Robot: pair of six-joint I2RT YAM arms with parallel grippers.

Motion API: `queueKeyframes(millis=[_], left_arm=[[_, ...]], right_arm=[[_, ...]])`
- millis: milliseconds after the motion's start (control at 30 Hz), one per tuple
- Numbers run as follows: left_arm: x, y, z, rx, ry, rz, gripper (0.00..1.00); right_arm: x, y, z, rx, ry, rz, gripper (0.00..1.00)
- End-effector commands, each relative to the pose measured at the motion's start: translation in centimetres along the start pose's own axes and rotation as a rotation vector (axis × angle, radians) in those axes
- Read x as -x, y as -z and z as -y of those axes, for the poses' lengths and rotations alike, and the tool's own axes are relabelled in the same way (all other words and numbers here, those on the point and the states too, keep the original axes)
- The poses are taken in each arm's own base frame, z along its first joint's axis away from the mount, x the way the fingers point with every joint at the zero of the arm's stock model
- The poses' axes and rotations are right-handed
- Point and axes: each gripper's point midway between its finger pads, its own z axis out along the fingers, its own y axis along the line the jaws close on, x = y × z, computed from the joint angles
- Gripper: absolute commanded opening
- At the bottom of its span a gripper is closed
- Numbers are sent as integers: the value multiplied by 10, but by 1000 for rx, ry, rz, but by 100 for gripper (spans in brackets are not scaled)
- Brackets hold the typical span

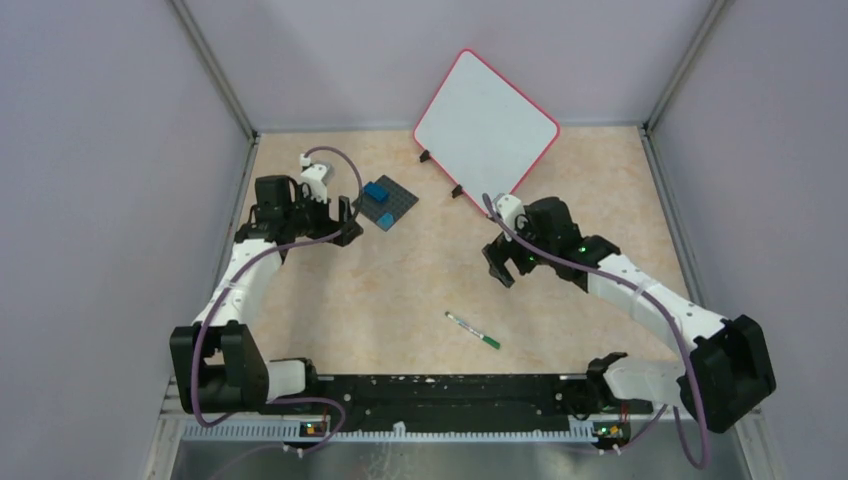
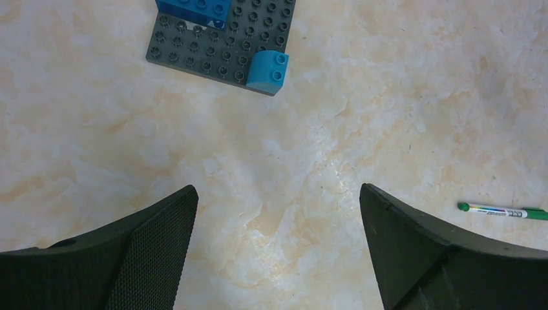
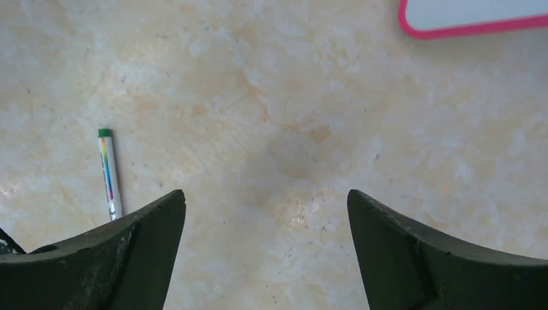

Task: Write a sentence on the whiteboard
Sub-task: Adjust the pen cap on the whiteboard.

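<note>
The whiteboard (image 1: 487, 122) is white with a red-pink rim and stands tilted on small black feet at the back of the table; its surface is blank. One corner of it (image 3: 478, 14) shows in the right wrist view. A white marker with a green cap (image 1: 472, 329) lies flat on the table near the front centre, also seen as the marker (image 2: 504, 211) and the marker (image 3: 108, 181). My left gripper (image 1: 350, 222) (image 2: 278, 190) is open over bare table. My right gripper (image 1: 500, 268) (image 3: 265, 194) is open just in front of the whiteboard, holding nothing.
A dark-grey studded plate (image 1: 398, 208) (image 2: 200, 51) carrying blue blocks (image 1: 378, 192) lies just right of the left gripper. Grey walls enclose the table on three sides. The arm bases and a black rail (image 1: 440, 392) run along the near edge.
</note>
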Motion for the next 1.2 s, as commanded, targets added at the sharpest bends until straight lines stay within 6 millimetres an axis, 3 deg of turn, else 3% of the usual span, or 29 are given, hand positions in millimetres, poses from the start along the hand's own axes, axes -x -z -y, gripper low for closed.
queueKeyframes(millis=[0,100,233,333,467,767,967,1167], left_arm=[[16,6,-1,34,-18,66,99],[18,7,2,24,-14,71,99],[19,8,-1,42,-12,75,99],[19,10,-1,52,-5,80,99],[20,14,-3,74,-11,92,99],[16,14,-7,78,2,87,99],[12,13,-9,75,9,79,99],[12,14,-10,79,17,80,99]], right_arm=[[65,-6,-5,0,53,123,90],[101,-19,-1,-21,45,162,80],[140,-45,13,-103,42,187,50],[162,-73,24,-151,21,185,37],[175,-111,34,-185,2,177,31],[181,-192,57,-263,-26,139,30],[177,-232,69,-312,-28,119,30],[166,-252,80,-350,-24,91,29]])
